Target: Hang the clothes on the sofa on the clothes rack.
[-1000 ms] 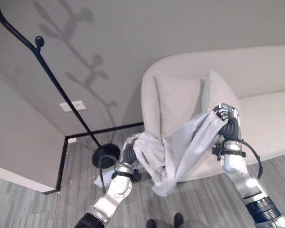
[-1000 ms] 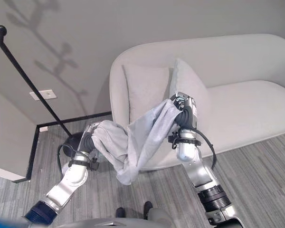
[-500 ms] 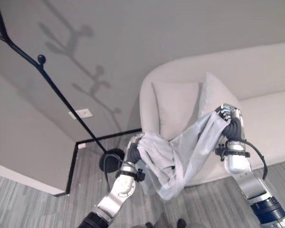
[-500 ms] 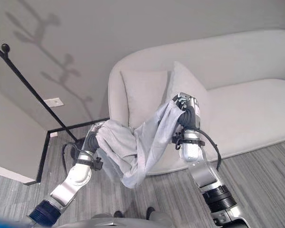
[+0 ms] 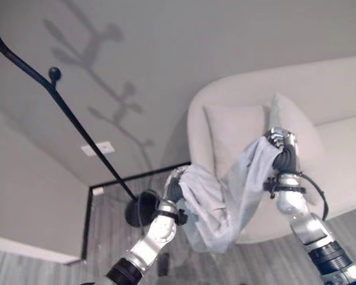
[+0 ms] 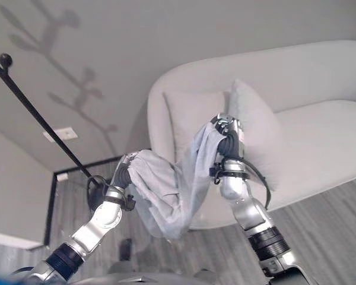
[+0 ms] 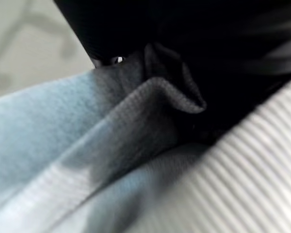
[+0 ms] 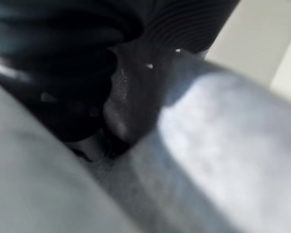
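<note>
Left eye view, sofa (image 5: 338, 89): pale, curved, against the wall, with two cushions (image 5: 234, 133) at its left end.
Clothes rack (image 5: 65, 110): black pole with a knobbed peg, leaning across the upper left, well apart from both hands.
Garment (image 5: 225, 196): light grey, off the sofa, slung between the hands and sagging in the middle, likely spread for hanging.
Right hand (image 5: 279, 142): raised high, fingers curled round one end of the cloth.
Left hand (image 5: 175, 189): lower, nearer the rack's base, its fingers buried in bunched cloth, closed on it.
</note>
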